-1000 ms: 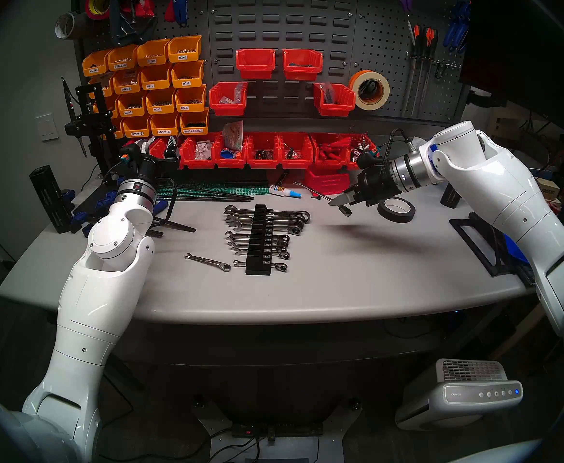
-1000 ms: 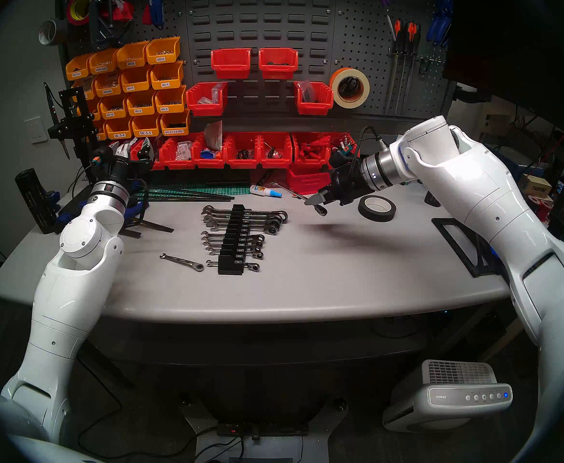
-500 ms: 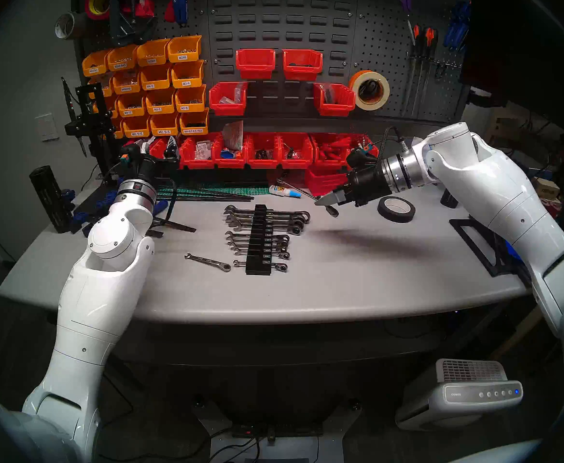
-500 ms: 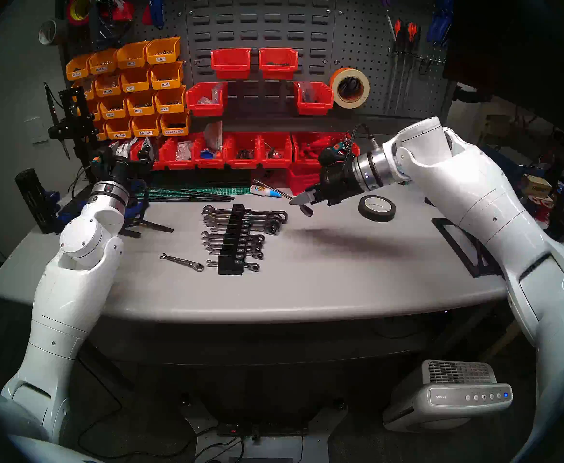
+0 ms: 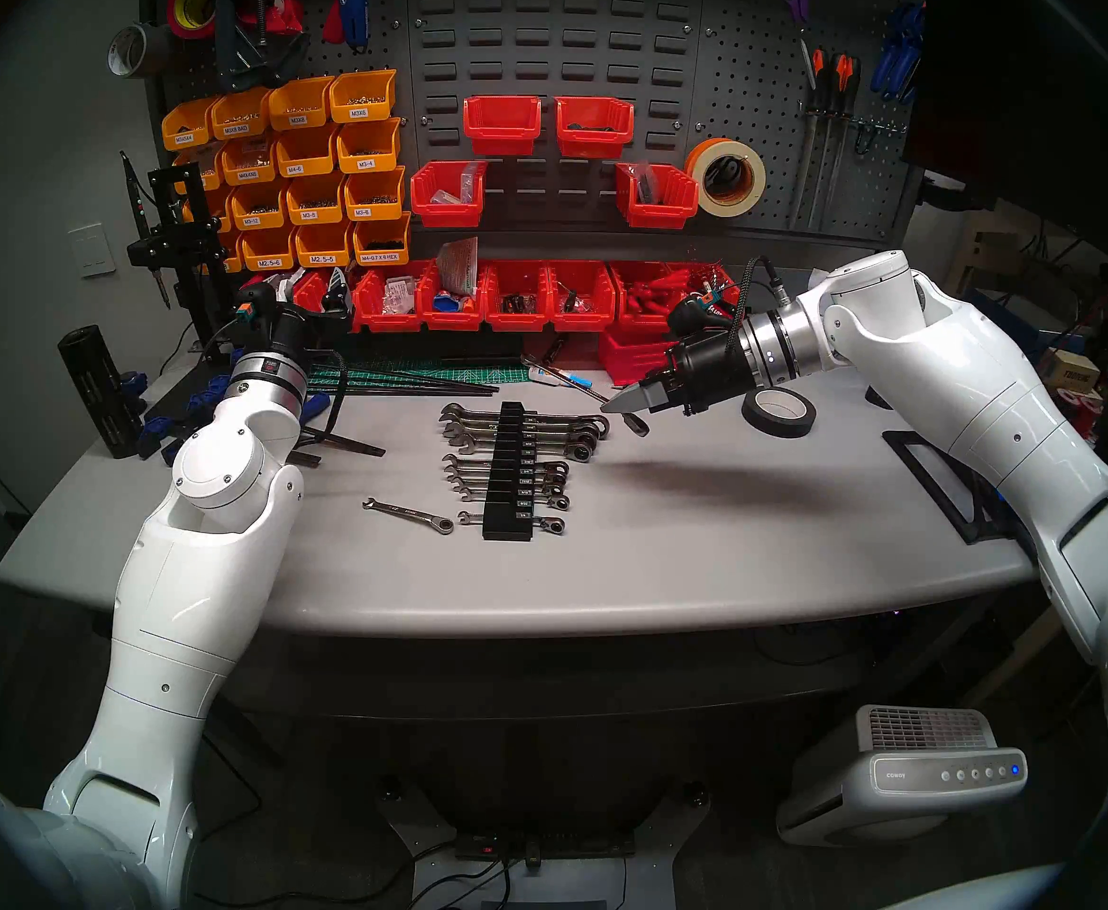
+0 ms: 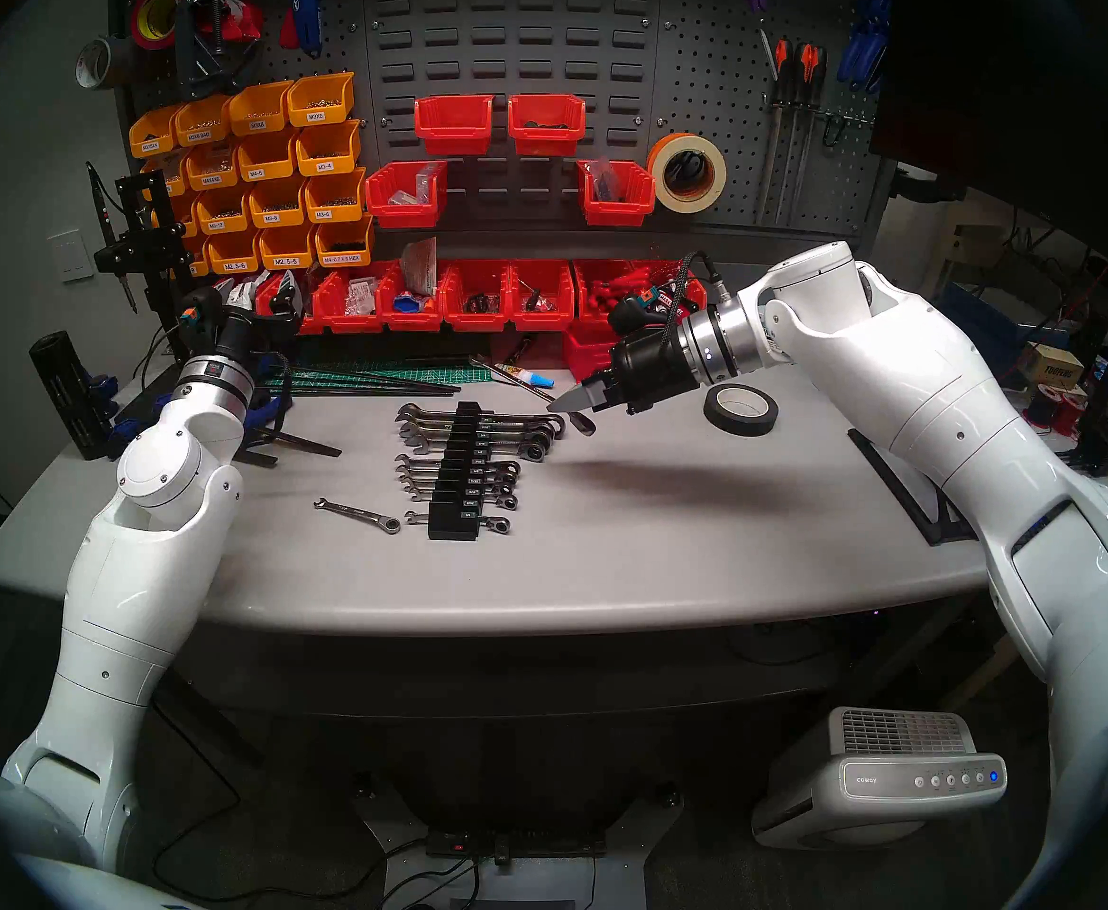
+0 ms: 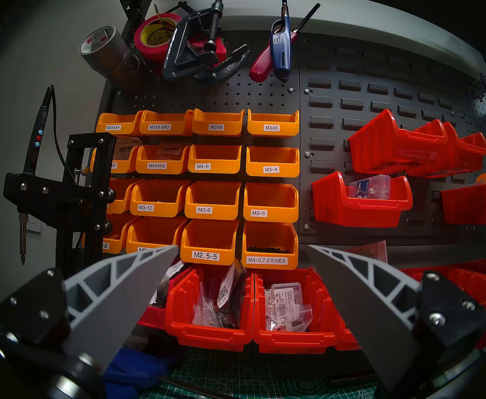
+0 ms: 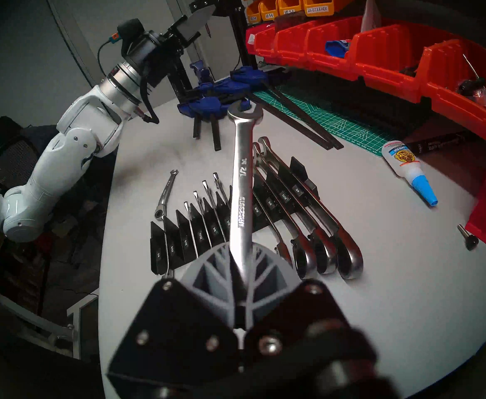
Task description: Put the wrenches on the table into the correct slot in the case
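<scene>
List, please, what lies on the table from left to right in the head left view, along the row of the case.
Loose wrench → case → right gripper with the held wrench → black tape roll.

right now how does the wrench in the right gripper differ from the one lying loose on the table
The held wrench is clamped in the shut right gripper above the case; the loose wrench lies flat on the table beside the case. The held one looks clearly longer and wider. Both are chrome, with an open jaw at one end.
</scene>
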`<action>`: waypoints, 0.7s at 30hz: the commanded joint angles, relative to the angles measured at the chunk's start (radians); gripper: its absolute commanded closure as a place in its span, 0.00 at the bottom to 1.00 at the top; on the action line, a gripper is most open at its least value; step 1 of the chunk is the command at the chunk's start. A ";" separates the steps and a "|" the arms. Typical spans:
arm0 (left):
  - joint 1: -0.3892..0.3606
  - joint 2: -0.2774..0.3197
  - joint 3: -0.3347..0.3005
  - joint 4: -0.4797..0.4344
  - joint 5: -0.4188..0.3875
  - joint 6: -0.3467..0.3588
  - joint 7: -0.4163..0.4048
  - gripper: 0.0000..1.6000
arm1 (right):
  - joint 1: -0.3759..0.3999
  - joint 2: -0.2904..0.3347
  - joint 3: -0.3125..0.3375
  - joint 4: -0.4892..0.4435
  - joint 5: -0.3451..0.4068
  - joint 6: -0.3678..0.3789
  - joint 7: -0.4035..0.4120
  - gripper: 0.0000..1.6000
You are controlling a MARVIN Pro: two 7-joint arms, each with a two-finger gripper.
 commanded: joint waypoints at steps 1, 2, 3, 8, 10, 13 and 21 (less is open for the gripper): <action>-0.032 0.000 -0.007 -0.027 0.002 -0.013 0.000 0.00 | 0.034 0.007 0.014 0.002 0.018 -0.029 0.073 1.00; -0.032 0.000 -0.007 -0.027 0.002 -0.013 0.000 0.00 | 0.035 0.006 0.012 0.003 0.017 -0.029 0.075 1.00; -0.032 0.000 -0.007 -0.027 0.002 -0.013 0.000 0.00 | 0.036 0.005 0.010 0.004 0.018 -0.031 0.076 1.00; -0.031 0.006 -0.005 -0.025 0.009 -0.022 -0.005 0.00 | 0.042 0.003 0.003 0.007 0.017 -0.029 0.078 1.00; -0.024 0.001 -0.009 -0.026 0.005 -0.036 -0.006 0.00 | 0.044 0.002 0.002 0.007 0.018 -0.028 0.077 1.00; -0.011 0.020 -0.009 -0.037 0.032 -0.055 -0.014 0.00 | 0.048 -0.003 0.000 0.010 0.019 -0.028 0.072 1.00; 0.081 0.097 0.004 -0.088 0.154 -0.157 -0.070 0.00 | 0.057 -0.030 -0.006 0.027 0.016 -0.032 0.060 1.00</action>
